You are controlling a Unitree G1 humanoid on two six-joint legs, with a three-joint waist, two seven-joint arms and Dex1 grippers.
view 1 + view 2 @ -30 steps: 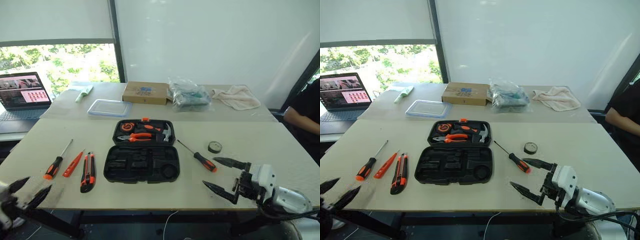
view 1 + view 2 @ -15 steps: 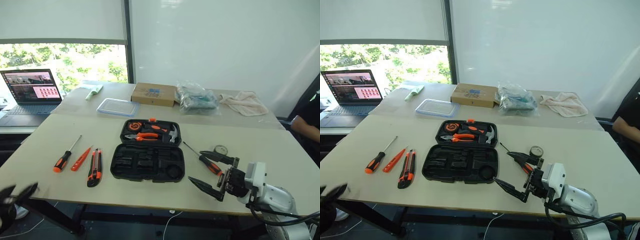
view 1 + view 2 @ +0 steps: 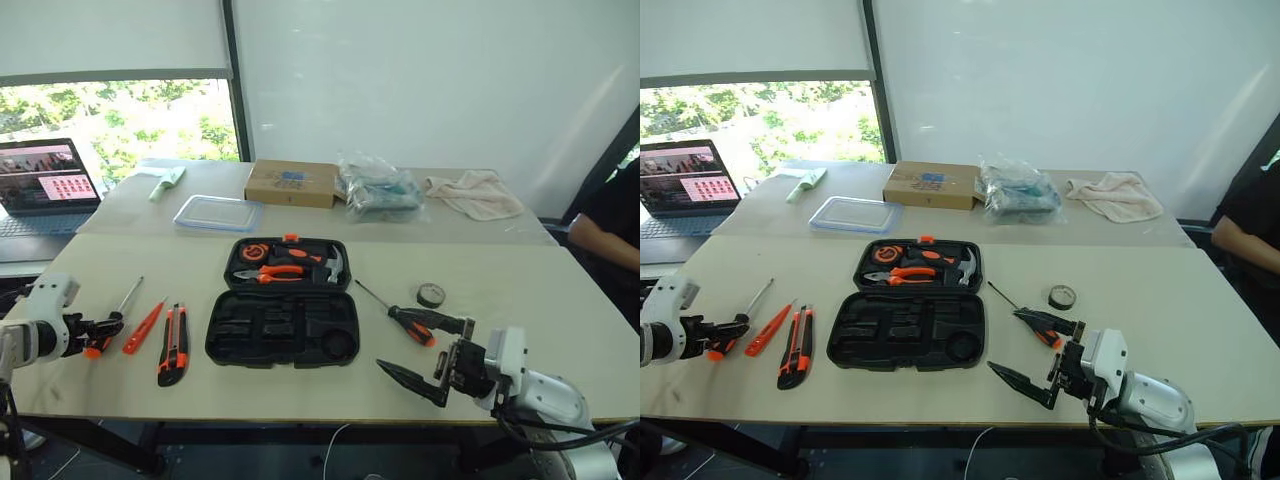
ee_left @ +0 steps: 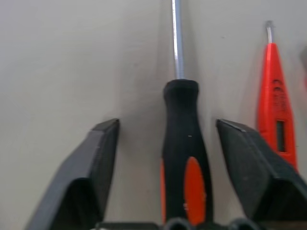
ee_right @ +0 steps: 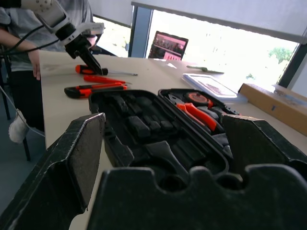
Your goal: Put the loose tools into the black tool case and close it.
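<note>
Where the beige table nears its left edge, we see the left pincer set around the black-and-orange handle of one long screwdriver. From the wrist we see its two fingers standing on either side of the handle with a gap on each side, so the pincer is partly spread and not gripping. Just beside this tool lie the small all-orange screwdriver and then the utility knife, all three roughly parallel.

At the middle of the table we find the black tool case lying open, its near half showing bare moulded slots, its far half holding pliers, a hammer and a round tape measure.

To the right of the case lies the second long screwdriver, with the small black tape roll just beyond it. We see the right pincer hovering near this screwdriver's handle, its fingers spread wide and holding nothing.
</note>
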